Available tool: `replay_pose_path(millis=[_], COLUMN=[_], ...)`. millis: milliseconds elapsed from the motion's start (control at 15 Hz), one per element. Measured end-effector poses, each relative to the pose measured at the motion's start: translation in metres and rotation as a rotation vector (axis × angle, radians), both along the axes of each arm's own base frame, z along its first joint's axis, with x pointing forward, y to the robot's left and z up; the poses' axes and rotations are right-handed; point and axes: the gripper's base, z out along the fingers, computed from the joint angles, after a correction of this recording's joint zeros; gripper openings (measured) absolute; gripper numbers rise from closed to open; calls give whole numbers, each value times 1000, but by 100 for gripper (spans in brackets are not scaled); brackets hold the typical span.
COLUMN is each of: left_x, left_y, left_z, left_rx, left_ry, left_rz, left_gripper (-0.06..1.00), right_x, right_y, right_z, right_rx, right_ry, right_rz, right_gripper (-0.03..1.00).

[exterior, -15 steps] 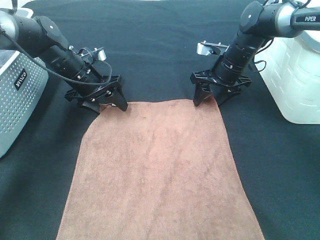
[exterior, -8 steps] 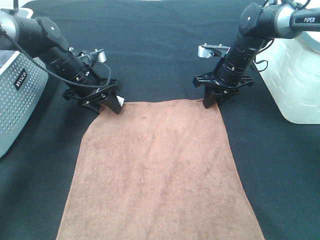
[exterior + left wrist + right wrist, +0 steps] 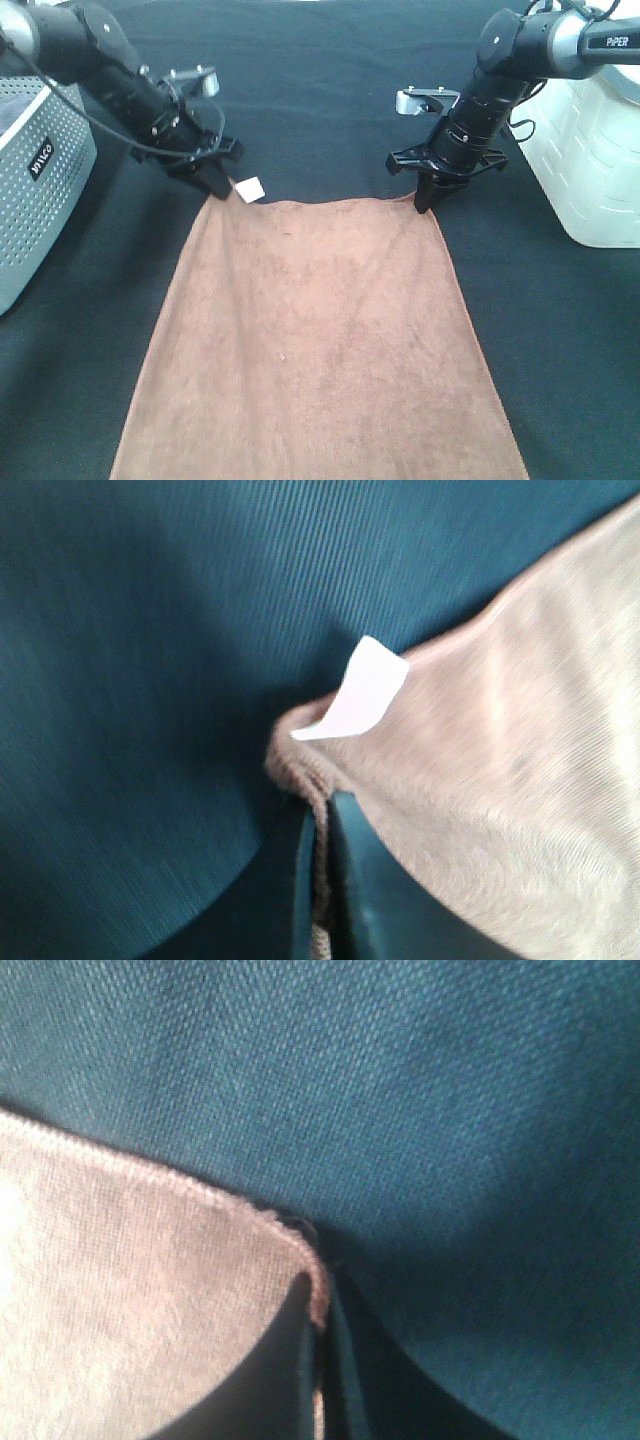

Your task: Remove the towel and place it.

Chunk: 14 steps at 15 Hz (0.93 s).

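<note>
Towel [image 3: 315, 340]: flat on the dark-clothed counter [image 3: 320, 90], long axis running from the arms toward the near edge. Its far short hem spans the gap between the two tools. A second ago both sets of jaws were spread over the far corners; now they are pinched shut. Left tool [image 3: 215, 180] clamps the tagged corner, hem raised, white tag [image 3: 248, 189] flipped into view. Right tool [image 3: 428, 198] clamps the other corner, low. Judgement: grasp made, lift can follow.
</note>
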Motion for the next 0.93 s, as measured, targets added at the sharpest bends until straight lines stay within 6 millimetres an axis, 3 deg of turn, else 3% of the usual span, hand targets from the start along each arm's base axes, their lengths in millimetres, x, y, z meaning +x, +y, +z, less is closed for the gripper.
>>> replay_pose_path(millis=[200,600,933], left_x=[8,19,43], left_y=[-1,2,3], left_z=[15,20,49], left_rx=[14,53,51], left_ry=[-62,-176,-418], left_rz=[-15,10,70], left_gripper=[0,0,0], right_x=[10,38,50], right_y=[2,3,3], right_z=[13,58,68], right_rx=[11,7,17], right_ry=[-68,-293,-429], right_rz=[-5,-14,-48], right_gripper=[1,1,1])
